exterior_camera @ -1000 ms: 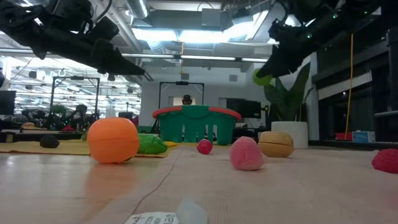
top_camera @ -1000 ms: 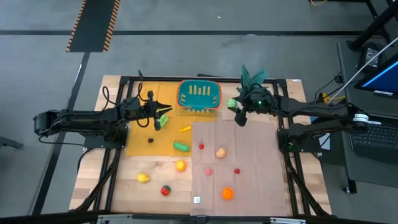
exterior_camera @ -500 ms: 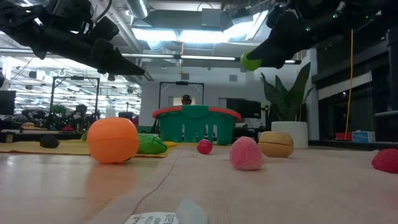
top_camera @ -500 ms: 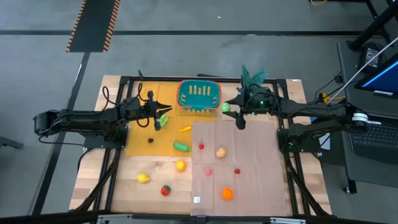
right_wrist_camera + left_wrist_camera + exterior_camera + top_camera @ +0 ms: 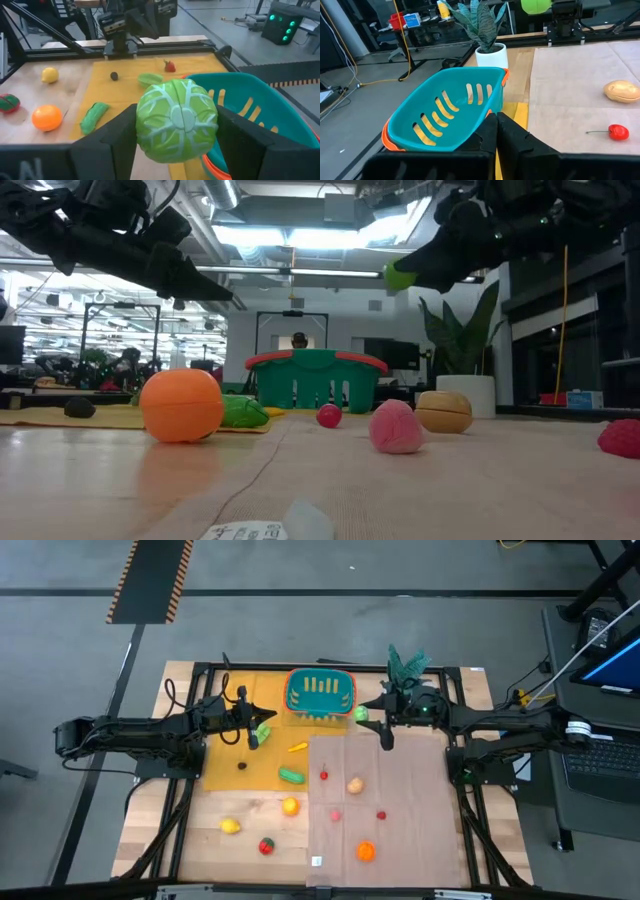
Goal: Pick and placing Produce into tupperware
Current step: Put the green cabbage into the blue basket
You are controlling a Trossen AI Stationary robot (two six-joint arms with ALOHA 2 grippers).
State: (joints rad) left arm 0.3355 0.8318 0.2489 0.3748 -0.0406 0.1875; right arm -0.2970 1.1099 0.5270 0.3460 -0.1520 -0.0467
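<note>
two dark, matte arms with black cables; green indicator lights glow on one.

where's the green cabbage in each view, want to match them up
High: cabbage just right of the basket.
Low: cabbage up high, right of the basket.
Left wrist: cabbage at the top edge.
Right wrist: cabbage centre, close up.
Shared landmark: the basket.

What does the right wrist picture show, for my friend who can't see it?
The right end effector holds a green toy cabbage beside the teal basket. Beyond it, on the table, lie a lemon, an orange and a green vegetable.
</note>
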